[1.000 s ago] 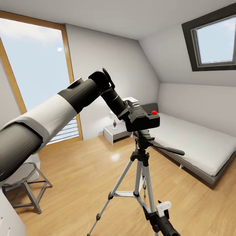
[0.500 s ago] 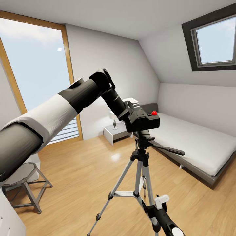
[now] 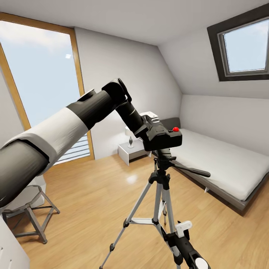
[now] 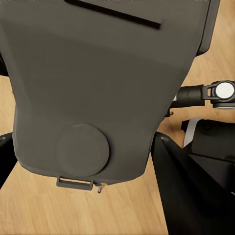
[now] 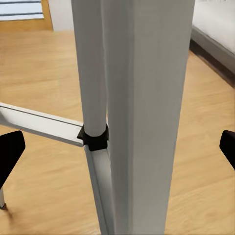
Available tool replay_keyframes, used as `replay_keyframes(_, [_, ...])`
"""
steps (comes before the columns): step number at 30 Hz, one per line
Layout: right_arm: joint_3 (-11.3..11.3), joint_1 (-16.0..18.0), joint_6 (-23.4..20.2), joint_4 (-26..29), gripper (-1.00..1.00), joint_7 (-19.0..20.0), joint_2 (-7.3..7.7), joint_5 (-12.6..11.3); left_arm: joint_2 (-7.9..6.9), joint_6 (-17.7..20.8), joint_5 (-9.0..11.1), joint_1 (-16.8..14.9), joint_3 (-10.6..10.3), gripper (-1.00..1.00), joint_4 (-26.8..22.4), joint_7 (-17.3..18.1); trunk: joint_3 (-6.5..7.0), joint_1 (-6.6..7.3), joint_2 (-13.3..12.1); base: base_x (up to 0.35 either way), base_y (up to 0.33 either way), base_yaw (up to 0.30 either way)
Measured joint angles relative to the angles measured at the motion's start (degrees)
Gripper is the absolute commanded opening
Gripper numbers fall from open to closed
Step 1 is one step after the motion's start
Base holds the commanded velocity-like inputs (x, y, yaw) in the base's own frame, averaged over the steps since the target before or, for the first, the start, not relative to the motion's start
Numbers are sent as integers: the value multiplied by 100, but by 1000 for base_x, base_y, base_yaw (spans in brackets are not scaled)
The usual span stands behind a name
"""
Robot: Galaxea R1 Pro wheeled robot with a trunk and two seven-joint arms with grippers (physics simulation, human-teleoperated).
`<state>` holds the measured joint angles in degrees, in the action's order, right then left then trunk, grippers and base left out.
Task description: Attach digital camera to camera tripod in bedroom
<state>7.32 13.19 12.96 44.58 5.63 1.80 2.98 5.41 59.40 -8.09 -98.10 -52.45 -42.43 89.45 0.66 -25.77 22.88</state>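
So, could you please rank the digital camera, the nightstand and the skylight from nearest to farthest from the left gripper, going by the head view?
1. digital camera, in the left gripper.
2. nightstand, behind it by the wall.
3. skylight, high on the sloped ceiling at right.

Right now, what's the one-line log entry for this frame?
left gripper: shut on digital camera | camera: atop camera tripod head | right gripper: open, around a tripod leg | room: bedroom

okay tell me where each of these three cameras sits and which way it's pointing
Head view: on the robot's head, facing the bedroom over the tripod; left arm and left end effector at the camera.
Left wrist view: near the left end effector, aimed at the floor past the camera.
Right wrist view: near the right end effector, facing a tripod leg.
Shared: tripod, head and right wrist.
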Motion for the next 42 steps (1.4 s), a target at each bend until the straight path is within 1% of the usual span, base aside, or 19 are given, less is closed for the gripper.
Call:
replay_keyframes(3, [3, 7, -2, 0, 100, 0, -19, 5, 2, 0, 0, 3, -3, -100, 0, 0, 0, 0, 0, 0, 0, 0])
replay_keyframes(5, [47, 11, -2, 0, 100, 0, -22, 5, 2, 0, 0, 1, -3, -100, 0, 0, 0, 0, 0, 0, 0, 0])
replay_keyframes(8, [199, 14, -2, 0, 100, 0, -24, 11, 2, 0, 0, 2, -4, -100, 0, 0, 0, 0, 0, 0, 0, 0])
replay_keyframes(13, [297, 15, -2, 0, 100, 1, -25, 13, 7, 0, 1, 2, -4, -100, 0, 0, 0, 0, 0, 0, 0, 0])
replay_keyframes(22, [325, 16, -3, 0, 100, 1, -25, 13, 28, 0, -1, 3, -4, -100, 7, 0, 0, 0, 0, 0, 0, 0])
replay_keyframes(28, [332, 16, 0, 0, 100, -2, -25, 13, 36, 0, -7, 44, -5, -100, 168, -2, 0, 0, 0, 0, 0, 0])
replay_keyframes(34, [334, 16, 2, -2, 100, -2, -25, 13, 103, 0, -5, 45, 1, -100, 561, -1, 0, 0, 0, 0, 0, 0])
replay_keyframes(35, [334, 16, 2, -8, 100, -1, -25, 13, 132, 0, -3, 44, 4, -100, 639, 0, 0, 0, 0, 0, 0, 0])
replay_keyframes(39, [334, 16, 5, -9, 100, 0, -25, 13, 158, 0, 1, 46, 5, -100, 641, 0, 0, 0, 0, 0, 0, 0])
replay_keyframes(42, [334, 16, 6, -9, 100, -1, -25, 13, 207, 0, 4, 44, 5, -100, 624, 0, 0, 0, 0, 0, 0, 0])
